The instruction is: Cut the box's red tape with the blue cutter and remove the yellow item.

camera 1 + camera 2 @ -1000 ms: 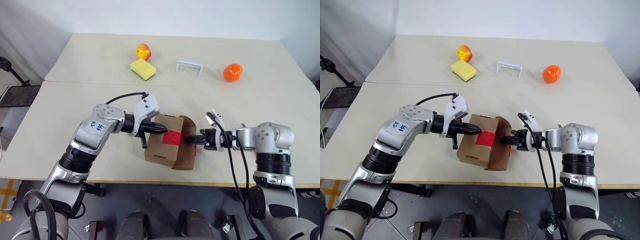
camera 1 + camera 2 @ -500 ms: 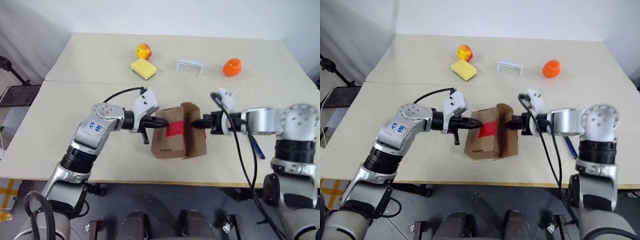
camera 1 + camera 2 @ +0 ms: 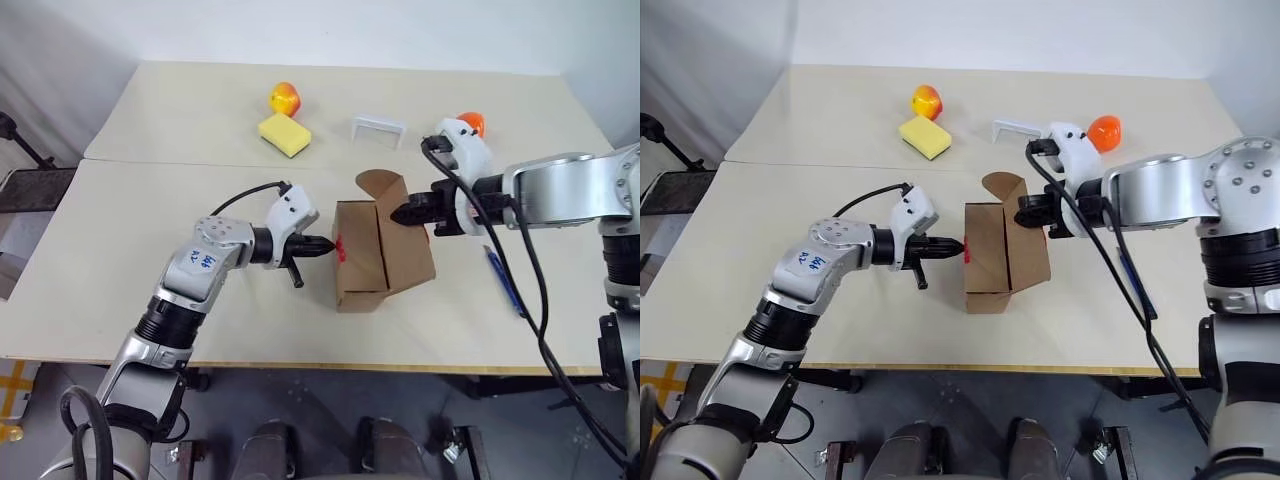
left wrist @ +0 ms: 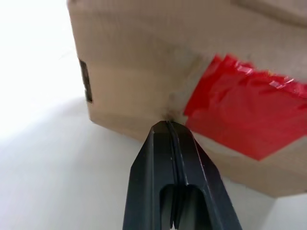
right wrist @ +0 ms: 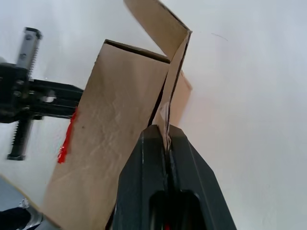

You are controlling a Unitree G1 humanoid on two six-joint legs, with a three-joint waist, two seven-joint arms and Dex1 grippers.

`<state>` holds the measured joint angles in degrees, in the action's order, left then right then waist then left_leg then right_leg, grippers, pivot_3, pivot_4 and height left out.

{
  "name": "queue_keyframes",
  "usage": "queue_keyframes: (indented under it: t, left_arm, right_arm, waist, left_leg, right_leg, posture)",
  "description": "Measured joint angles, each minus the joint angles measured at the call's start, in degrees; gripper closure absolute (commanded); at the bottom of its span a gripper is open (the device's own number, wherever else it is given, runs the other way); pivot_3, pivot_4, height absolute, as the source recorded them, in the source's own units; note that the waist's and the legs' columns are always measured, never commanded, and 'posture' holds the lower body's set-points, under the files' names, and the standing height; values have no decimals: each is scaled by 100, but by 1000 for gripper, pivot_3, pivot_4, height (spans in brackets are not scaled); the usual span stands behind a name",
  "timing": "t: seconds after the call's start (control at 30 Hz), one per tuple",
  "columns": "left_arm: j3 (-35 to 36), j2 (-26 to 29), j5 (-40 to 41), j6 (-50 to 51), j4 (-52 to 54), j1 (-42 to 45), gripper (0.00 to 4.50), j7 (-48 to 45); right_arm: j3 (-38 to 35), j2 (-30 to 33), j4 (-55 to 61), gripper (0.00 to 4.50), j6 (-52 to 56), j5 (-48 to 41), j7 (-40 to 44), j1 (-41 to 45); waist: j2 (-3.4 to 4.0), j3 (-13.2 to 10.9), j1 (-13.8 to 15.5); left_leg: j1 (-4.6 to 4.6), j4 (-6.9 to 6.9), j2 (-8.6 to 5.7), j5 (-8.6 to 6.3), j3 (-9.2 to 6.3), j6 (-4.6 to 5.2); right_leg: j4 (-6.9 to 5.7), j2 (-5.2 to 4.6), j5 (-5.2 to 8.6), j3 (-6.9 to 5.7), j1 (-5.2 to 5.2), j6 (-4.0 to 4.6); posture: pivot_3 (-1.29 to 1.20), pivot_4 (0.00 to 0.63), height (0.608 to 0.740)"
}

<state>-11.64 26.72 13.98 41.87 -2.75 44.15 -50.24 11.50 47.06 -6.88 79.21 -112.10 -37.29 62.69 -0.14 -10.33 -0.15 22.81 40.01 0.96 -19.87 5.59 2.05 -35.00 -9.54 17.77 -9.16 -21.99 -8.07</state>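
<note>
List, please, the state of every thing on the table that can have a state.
box: tipped on its side, flap open
red tape: stuck on the box
blue cutter: lying on the table, unheld
left gripper: shut, tip at the box
right gripper: shut on the box's flap

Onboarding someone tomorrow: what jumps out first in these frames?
The box at the table's near middle, tipped so its red tape faces the shut left gripper, whose tip is at the box beside the tape. The right gripper is shut on the box's flap. The blue cutter lies unused on the table, right of the box.
</note>
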Motion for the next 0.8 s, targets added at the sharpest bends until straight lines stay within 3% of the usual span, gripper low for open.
queue_keyframes:
  t: [0.13, 0.33, 0.63, 0.8]
  left_arm:
    - [424, 273, 542, 581, 119, 48, 4500, -310]
    - [1059, 128, 1130, 866, 121, 806, 4500, -297]
    - [-468, -160, 26, -720, -1132, 1286, 4500, -739]
    - [-646, -283, -379, -1497, -1705, 1577, 4500, -932]
  right_arm:
    - [125, -49, 7, 4467, -77, -68, -207, 31]
    - [233, -79, -20, 4467, -60, -77, -343, 148]
    - [349, -113, -19, 4467, -123, -94, -371, 236]
    - [334, -144, 25, 4467, -181, -109, -426, 233]
  waist:
    - [0, 0, -10]
    - [-7, 6, 1]
    - [-8, 6, -1]
    - [-9, 7, -5]
  left_leg:
    - [2, 4, 12, 0, 2, 0]
    - [3, 13, 15, 1, 2, 2]
    - [15, 8, -5, 1, 26, 1]
    - [18, 8, -1, 2, 40, 2]
  right_leg:
    - [-7, 2, 0, -1, -5, 0]
    - [-4, 1, 0, 1, 2, 0]
    - [-10, 4, 0, 4, -27, 0]
    - [-13, 4, 0, 7, -38, 0]
  posture:
    - [0, 150, 740]
    - [0, 150, 740]
    - [0, 150, 740]
    - [0, 150, 740]
